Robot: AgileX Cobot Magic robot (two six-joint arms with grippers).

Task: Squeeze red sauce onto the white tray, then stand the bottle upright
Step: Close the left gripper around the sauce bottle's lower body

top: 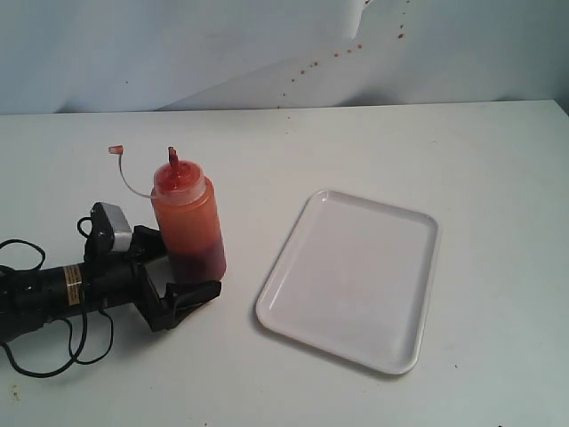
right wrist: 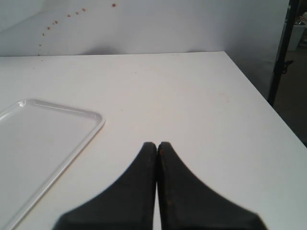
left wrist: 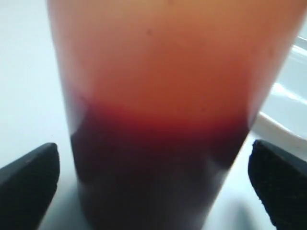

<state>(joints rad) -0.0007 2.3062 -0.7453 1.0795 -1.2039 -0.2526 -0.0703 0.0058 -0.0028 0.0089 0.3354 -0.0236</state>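
Note:
The bottle stands upright on the table, left of the white tray. Dark red sauce fills its lower part, and its small cap hangs out on a thin tether. My left gripper is open around the bottle's base. In the left wrist view the bottle fills the frame, with red sauce low down; both fingers stand apart from its wall. The tray's rim shows beside it. My right gripper is shut on nothing, well above the table.
Red spatter dots mark the back wall. Black cables loop beside the left arm at the table's front left. In the right wrist view the table edge runs close by, with a dark stand beyond it.

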